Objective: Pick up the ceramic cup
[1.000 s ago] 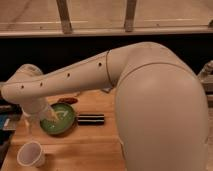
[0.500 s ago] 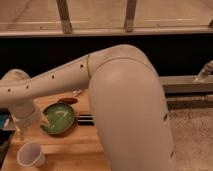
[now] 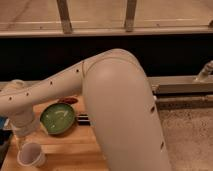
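I see the big white arm (image 3: 120,100) over the wooden table (image 3: 75,150). A green plate (image 3: 57,118) lies there. Near its left front stands the cup (image 3: 31,155), small, plain white, wide-mouthed. The claw (image 3: 21,140) hangs just above it; it is partly open.

— Where is the ceramic cup (image 3: 31,155)?

— On the wooden tabletop (image 3: 75,150), at its near left corner. The green plate (image 3: 58,119) lies farther back and to the right, apart from it.

— What does it look like?

— Small, plain white and round. It narrows toward the base, has a wide mouth, and shows no handle.

— How does it sit?

— Its open mouth faces up. It stands flat on its base.

— And the hand?

— The hand (image 3: 22,140) hangs just above the cup's far left rim. Contact cannot be told.
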Controlling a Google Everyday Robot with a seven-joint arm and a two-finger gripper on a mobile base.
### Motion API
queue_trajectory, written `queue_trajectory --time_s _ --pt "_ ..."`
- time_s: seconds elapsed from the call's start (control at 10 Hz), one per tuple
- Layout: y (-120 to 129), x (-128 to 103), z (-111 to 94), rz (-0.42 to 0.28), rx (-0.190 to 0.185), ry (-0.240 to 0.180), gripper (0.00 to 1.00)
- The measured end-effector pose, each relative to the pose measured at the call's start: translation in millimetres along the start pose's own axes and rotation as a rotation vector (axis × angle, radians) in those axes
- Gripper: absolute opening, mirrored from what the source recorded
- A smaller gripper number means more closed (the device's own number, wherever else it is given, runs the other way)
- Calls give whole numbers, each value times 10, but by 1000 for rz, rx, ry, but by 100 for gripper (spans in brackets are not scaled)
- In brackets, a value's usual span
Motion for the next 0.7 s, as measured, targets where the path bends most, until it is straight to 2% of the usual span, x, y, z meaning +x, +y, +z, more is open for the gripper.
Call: queue_trajectory --time_s 0.2,0.4,0.5,0.6,0.7 --pt "-55 64 174 19 -10 19 65" --pt "-132 132 393 41 -21 55 65" --pt "-188 174 556 59 -39 79 65" --pt "-233 205 663 67 -58 97 62" --pt "-240 216 730 64 -79 115 53"
